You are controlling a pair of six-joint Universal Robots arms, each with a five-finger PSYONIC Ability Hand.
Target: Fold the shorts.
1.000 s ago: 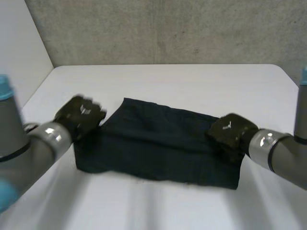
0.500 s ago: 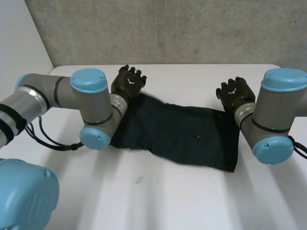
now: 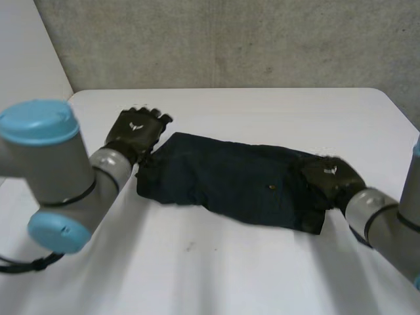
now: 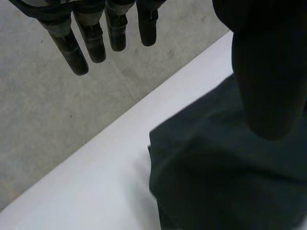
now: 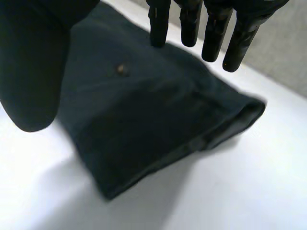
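The shorts [image 3: 230, 187] lie flat on the desk [image 3: 262, 111] as a long dark band, a little skewed, running from my left hand's side across to my right. At the right end my right wrist view shows a doubled edge [image 5: 225, 127], so I judge the cloth is already laid over itself once. A small stud [image 3: 272, 187] sits on the top layer, toward the right.

I expect this cloth to be light, soft and limp. It has no stiffness to carry a fold, so it will sag from wherever I lift it and the loose part will drag on the desk. The hems and the thick doubled edge look like the best places to pinch. I would take both corners of one end so the layers travel together.

My left hand [image 3: 134, 131] is at the far corner of the left end. Its fingers [image 4: 96, 43] are straight and apart, pointing past the cloth toward the grey wall [image 3: 230, 39]. The thumb [image 4: 268, 72] hangs over the cloth, and nothing is caught between them.

My right hand [image 3: 331, 178] is over the right end. Its fingers [image 5: 213, 38] are straight and spread above the top layer, holding nothing. I cannot tell whether the tips touch the cloth.
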